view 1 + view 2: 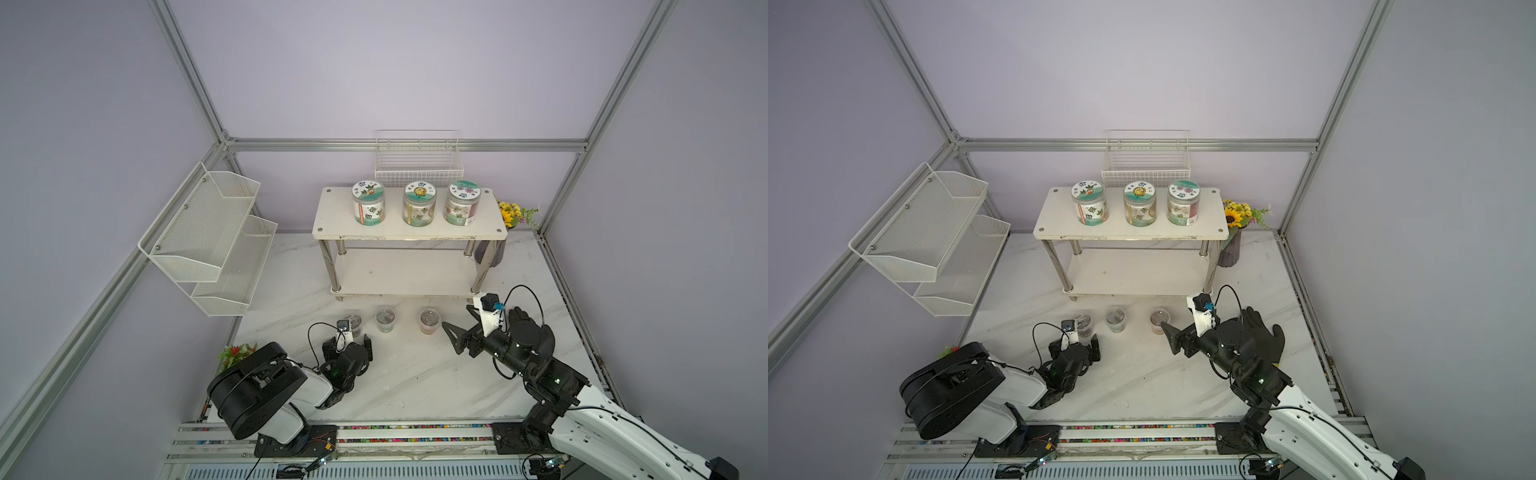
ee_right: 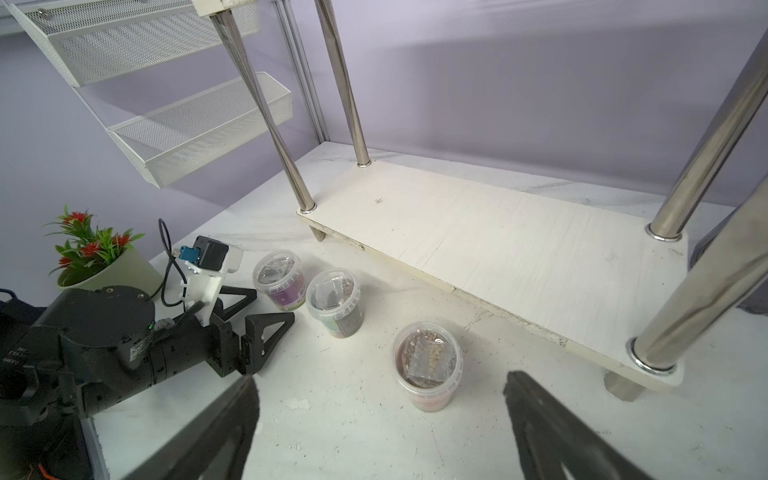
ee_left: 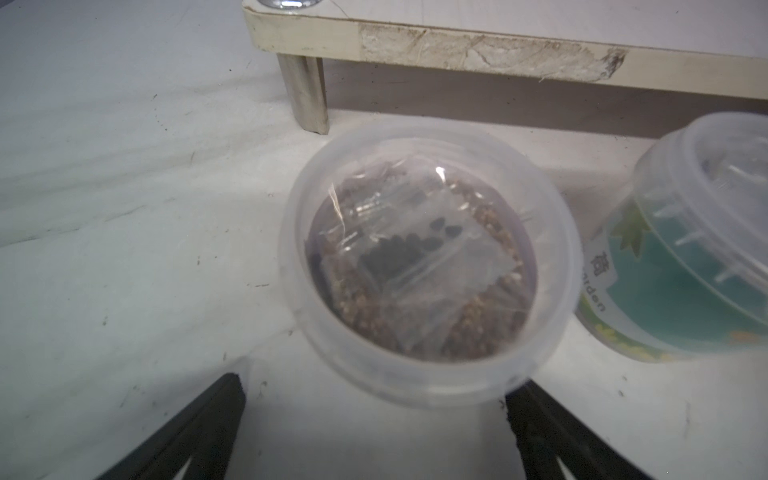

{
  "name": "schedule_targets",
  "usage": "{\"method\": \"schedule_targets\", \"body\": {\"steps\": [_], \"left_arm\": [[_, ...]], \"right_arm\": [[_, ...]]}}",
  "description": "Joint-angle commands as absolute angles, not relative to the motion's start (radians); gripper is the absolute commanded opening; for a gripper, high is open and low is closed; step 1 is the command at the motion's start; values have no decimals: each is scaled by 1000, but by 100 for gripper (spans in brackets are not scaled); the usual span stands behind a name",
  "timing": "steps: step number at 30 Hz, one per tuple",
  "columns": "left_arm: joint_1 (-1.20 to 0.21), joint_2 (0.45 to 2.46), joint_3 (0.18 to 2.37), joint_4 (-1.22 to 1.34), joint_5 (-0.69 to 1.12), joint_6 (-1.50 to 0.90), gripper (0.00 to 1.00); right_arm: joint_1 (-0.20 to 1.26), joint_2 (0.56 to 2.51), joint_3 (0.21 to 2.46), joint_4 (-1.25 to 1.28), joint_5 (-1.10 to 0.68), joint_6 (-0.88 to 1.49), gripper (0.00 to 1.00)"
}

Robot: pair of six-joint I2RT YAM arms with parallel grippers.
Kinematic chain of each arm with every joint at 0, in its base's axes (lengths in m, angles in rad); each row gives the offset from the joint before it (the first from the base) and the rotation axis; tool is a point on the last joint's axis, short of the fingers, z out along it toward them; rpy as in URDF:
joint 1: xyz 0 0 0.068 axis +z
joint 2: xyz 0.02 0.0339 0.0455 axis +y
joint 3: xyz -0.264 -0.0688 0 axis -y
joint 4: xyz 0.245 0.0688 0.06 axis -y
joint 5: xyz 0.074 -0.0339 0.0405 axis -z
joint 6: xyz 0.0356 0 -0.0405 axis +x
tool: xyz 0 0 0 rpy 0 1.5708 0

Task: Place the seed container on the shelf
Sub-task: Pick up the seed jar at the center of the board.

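Three small clear seed containers stand in a row on the table in front of the shelf: the left one, the middle one and the right one. My left gripper is open, its fingertips just short of the left seed container, which holds a seed bag over brown grains. My right gripper is open above the table, with the reddish right seed container just ahead of its fingers and untouched. The shelf's lower board is bare.
Three big labelled jars stand on the shelf's top board. A white mesh wall rack hangs at the left and a wire basket behind. A sunflower vase stands by the shelf's right end, a red-flowered pot near the left arm.
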State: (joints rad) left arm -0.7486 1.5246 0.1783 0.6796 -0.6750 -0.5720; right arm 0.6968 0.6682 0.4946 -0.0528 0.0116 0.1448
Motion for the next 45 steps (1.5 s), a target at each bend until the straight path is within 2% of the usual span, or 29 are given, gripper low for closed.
{"method": "schedule_targets", "body": {"steps": [1,11,18,45], "left_arm": [[-729,1593,173,691,-546,-576,100],[-713,1742,184,814,-541,-593,100],[-694,1795,180,854,-544,-595,96],[-692,1740,173,806,-568,-563,80]], "right_arm": [[702,672,525,-18,25,122,96],[703,684,535,-14,21,109,97],[702,691,540,-14,25,104,97],[703,711,554,-8,9,107,95]]}}
